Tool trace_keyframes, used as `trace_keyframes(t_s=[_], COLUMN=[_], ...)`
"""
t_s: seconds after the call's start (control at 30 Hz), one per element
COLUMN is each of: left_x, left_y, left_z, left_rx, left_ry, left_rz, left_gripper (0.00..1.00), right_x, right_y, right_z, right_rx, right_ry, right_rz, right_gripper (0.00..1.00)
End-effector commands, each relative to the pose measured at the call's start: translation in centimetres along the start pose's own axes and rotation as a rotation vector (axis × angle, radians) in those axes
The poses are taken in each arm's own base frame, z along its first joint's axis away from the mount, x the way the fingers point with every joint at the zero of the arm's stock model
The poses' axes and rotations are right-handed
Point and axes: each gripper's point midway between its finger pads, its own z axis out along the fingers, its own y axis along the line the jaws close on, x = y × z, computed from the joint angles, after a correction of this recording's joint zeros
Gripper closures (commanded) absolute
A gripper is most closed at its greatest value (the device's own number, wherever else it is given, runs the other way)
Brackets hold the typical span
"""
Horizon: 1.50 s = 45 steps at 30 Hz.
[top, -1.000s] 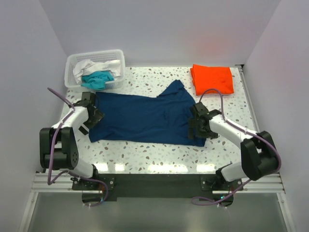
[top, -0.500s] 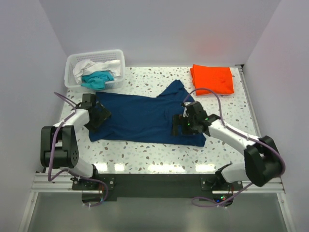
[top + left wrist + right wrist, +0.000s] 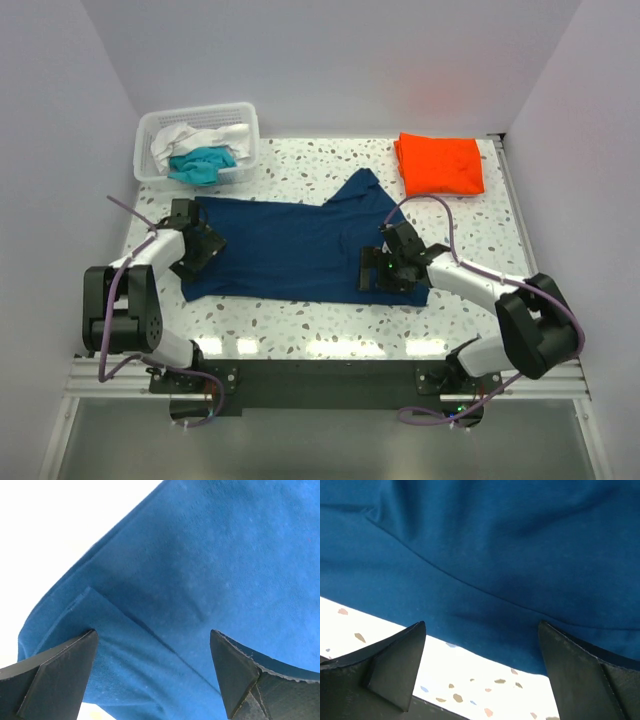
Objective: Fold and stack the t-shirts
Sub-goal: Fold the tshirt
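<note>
A dark navy t-shirt (image 3: pixel 290 245) lies spread across the middle of the table, one sleeve pointing toward the back. My left gripper (image 3: pixel 200 250) is open over its left edge; the left wrist view shows navy cloth (image 3: pixel 200 580) between the spread fingers (image 3: pixel 55 675). My right gripper (image 3: pixel 385 272) is open over the shirt's lower right hem (image 3: pixel 485 630), with nothing held. A folded orange t-shirt (image 3: pixel 440 163) lies at the back right. A teal t-shirt (image 3: pixel 200 163) and a white one (image 3: pixel 190 135) are bunched in the basket.
A white slatted plastic basket (image 3: pixel 245 120) stands at the back left corner. The speckled table (image 3: pixel 300 320) shows along the near edge, as in the right wrist view (image 3: pixel 470 680). White walls enclose the table on three sides.
My right gripper has moved left from the shirt's right edge onto its lower right part. My left gripper has shifted slightly right onto the left edge. The shirt lies flatter.
</note>
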Motion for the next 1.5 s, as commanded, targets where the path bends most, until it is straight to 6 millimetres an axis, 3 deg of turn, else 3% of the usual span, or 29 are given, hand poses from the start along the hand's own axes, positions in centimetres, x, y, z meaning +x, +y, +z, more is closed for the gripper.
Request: trace_keyframes(t_s=[0.0,0.13,0.23,0.3,0.4,0.5,0.6,0.63,0.73,0.9,0.93,0.97,1.0,1.03,1.07,1.2,1.37,1.47], left_x=[3.2,5.9,6.7,6.8,5.2,3.5,0.7,-0.1,-2.9,-7.4,-7.8,-8.8,-9.2,-9.2,-10.0,-12.2,-14.4,-15.2], left_y=[6.7,8.9,10.9,9.9,8.2,7.0,4.5,4.0,2.5,-0.9,-1.1,-2.4,-2.8,-3.1,-3.8,-5.3,-5.5,-5.8], left_z=[-0.4,-0.9,-1.8,-1.9,-2.8,-3.5,-5.3,-5.8,-7.7,-8.9,-7.9,-6.5,-6.9,-5.6,-4.7,-3.2,-0.6,0.9], left_rx=[-0.237,-0.246,-0.290,-0.233,-0.189,-0.169,-0.105,-0.091,-0.061,0.016,-0.003,0.013,0.024,0.013,0.016,0.060,0.017,0.007], left_ry=[0.067,0.111,0.087,0.085,0.050,0.015,-0.051,-0.074,-0.154,-0.279,-0.277,-0.266,-0.276,-0.254,-0.267,-0.289,-0.343,-0.340], left_rz=[0.007,0.001,-0.045,-0.037,-0.050,-0.047,-0.062,-0.063,-0.074,-0.050,-0.050,-0.048,-0.052,-0.045,-0.055,-0.083,-0.108,-0.108], left_gripper=[0.00,0.00,0.00,0.00,0.00,0.00,0.00,0.00,0.00,0.00,0.00,0.00,0.01,0.04,0.12,0.26,0.27,0.36], right_x=[6.6,8.6,10.2,10.4,9.6,7.1,3.1,0.9,-3.2,-7.1,-7.8,-8.5,-8.5,-8.5,-8.3,-7.7,-7.4,-7.3], right_y=[-5.7,-5.6,-6.4,-6.3,-6.0,-4.3,-1.5,0.0,2.1,3.0,3.4,3.8,3.8,3.7,3.5,3.2,2.9,2.8], right_z=[-1.3,-2.1,-3.1,-3.6,-4.3,-4.7,-5.9,-6.8,-8.5,-9.9,-10.0,-10.1,-10.1,-10.1,-9.7,-9.2,-8.8,-8.7], right_rx=[0.221,0.190,0.222,0.217,0.205,0.144,0.052,0.012,-0.025,-0.006,-0.021,-0.037,-0.037,-0.036,-0.030,-0.017,-0.008,-0.009], right_ry=[0.186,0.247,0.284,0.280,0.252,0.177,0.073,0.013,-0.103,-0.238,-0.266,-0.292,-0.293,-0.291,-0.279,-0.249,-0.241,-0.238], right_rz=[0.052,0.067,0.090,0.099,0.086,0.050,0.001,-0.015,-0.047,-0.057,-0.059,-0.063,-0.063,-0.064,-0.070,-0.088,-0.086,-0.086], right_gripper=[0.01,0.01,0.01,0.01,0.01,0.01,0.01,0.01,0.01,0.01,0.01,0.01,0.01,0.01,0.01,0.01,0.01,0.01])
